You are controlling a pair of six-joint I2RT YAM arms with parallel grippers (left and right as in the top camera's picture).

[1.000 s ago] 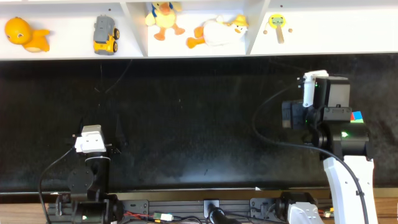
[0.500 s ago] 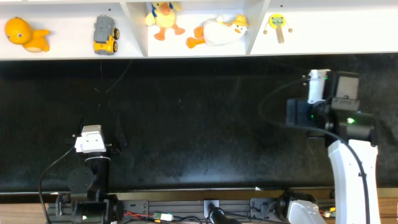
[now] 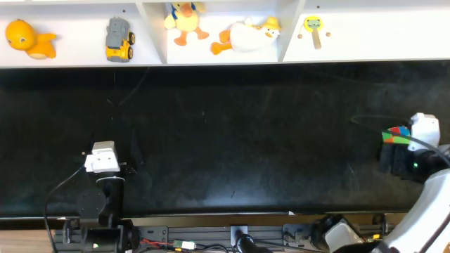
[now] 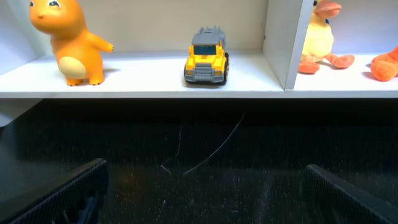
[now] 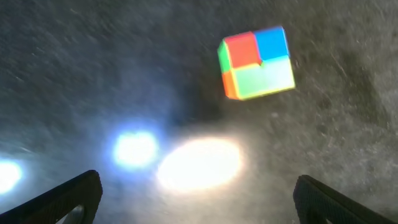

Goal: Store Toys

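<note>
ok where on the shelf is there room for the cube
Most room: the right bay, bare beside the wooden toy. The left bay has a gap between orange toy and truck. The middle bay is crowded by a yellow duck and a white duck.

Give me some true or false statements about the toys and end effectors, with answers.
1. The colourful cube lies on the black mat. True.
2. The right end effector is shut on the cube. False: it is open, the cube apart from it.
3. The yellow truck and the orange figure share one compartment of the shelf. True.
4. The left end effector holds the truck. False: it is open; the truck stands on the shelf.
</note>
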